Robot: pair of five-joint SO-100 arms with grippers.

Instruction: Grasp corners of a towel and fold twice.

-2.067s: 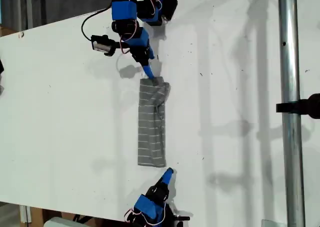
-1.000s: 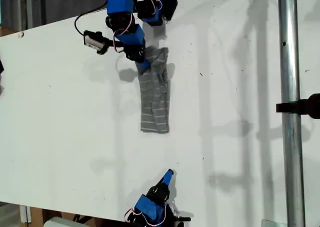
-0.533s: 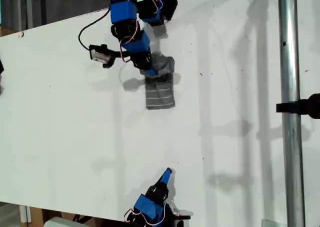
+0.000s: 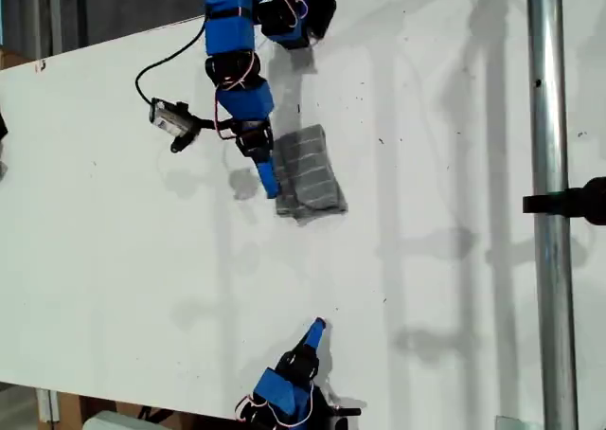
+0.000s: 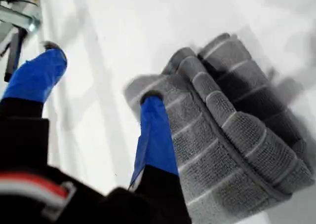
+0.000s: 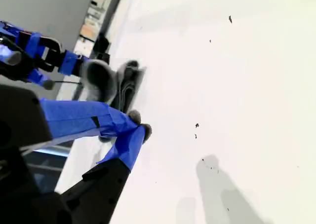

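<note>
**Grey towel lies folded beside my first gripper**

Grey, softly ribbed and crossed by thin pale stripes, the towel (image 4: 308, 172) lies as a small folded bundle on the flat white table (image 4: 114, 231), in the upper middle of the exterior view. Going from that view's left to its right: a small grey camera module on a black cable (image 4: 170, 119) hangs off the blue arm, then comes my first gripper (image 4: 266, 174), then the towel just to its right, then bare tabletop, and finally a vertical silver metal pole (image 4: 547, 203) near the right edge.

My first gripper (image 5: 101, 98) stands with its jaws spread apart and grips nothing. One blue finger (image 5: 155, 130) hovers above the towel (image 5: 232, 140) at its edge, its tip touching no cloth; the other finger (image 5: 34, 73) is clear of the fabric, over bare table. The towel shows several stacked layers with a rolled fold along one side.

At the bottom of the exterior view, well apart from the towel, my second gripper (image 4: 317, 331) points up toward it. In its wrist view its blue jaws (image 6: 129, 130) meet at the tips with nothing between them, and the towel (image 6: 121, 83) appears far off beyond them.
</note>
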